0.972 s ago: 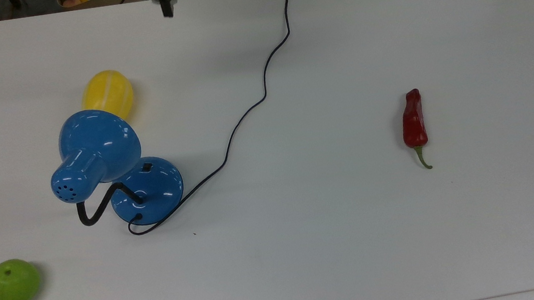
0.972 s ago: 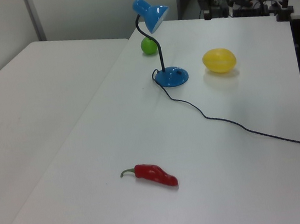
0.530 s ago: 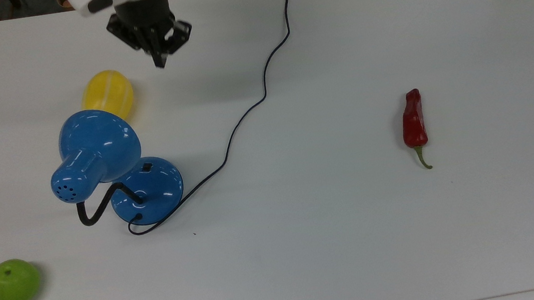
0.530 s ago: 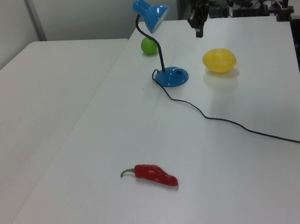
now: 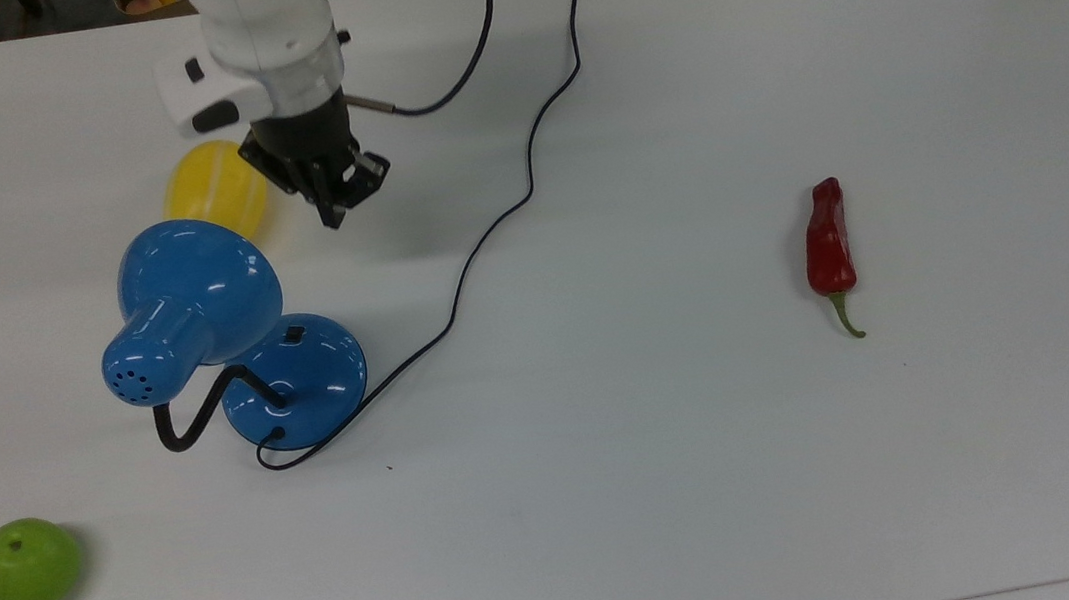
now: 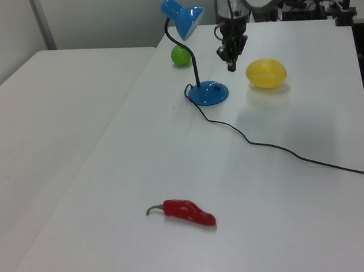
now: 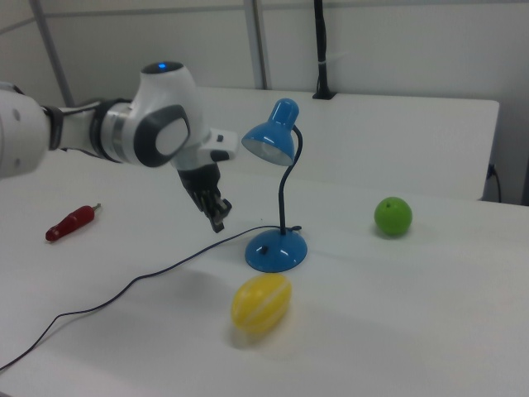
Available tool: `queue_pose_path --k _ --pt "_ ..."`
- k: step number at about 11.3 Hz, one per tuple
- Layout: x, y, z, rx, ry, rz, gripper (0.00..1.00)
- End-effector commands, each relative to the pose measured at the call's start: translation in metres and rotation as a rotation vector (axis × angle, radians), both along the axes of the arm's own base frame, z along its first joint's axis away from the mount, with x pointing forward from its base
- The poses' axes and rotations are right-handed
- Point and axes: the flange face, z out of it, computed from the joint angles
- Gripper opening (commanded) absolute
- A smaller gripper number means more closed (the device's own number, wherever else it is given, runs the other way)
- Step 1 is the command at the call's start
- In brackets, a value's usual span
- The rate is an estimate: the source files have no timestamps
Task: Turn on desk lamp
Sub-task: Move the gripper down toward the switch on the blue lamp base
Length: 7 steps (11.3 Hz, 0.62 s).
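Gripper (image 5: 331,217) advanced from the table's (image 5: 716,481) far edge to a point beside the yellow fruit (image 5: 214,188), short of the lamp (image 5: 227,335); fingers pressed together, pointing down, clear of the surface. Lamp: upright on the top view's left, unlit, switch (image 5: 293,334) on the base facing the gripper, cord (image 5: 522,191) trailing off. Lime (image 5: 25,564) near corner; chilli (image 5: 828,241) well apart, the top view's right.
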Motion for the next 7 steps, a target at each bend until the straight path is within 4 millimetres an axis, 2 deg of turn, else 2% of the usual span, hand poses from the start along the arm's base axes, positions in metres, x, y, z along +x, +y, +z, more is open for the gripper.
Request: queue_pose_path --k 1,2,4,7 --pt "0.015 -0.011 -0.032 -0.009 -0.061 -0.028 0.0" --pt "0.019 -0.02 -0.041 -0.007 -0.087 -0.039 0.0" --pt "0.029 -0.025 -0.053 -0.028 -0.149 -0.023 0.0" --pt "0.034 -0.029 -0.072 -0.11 -0.143 0.048 0.0"
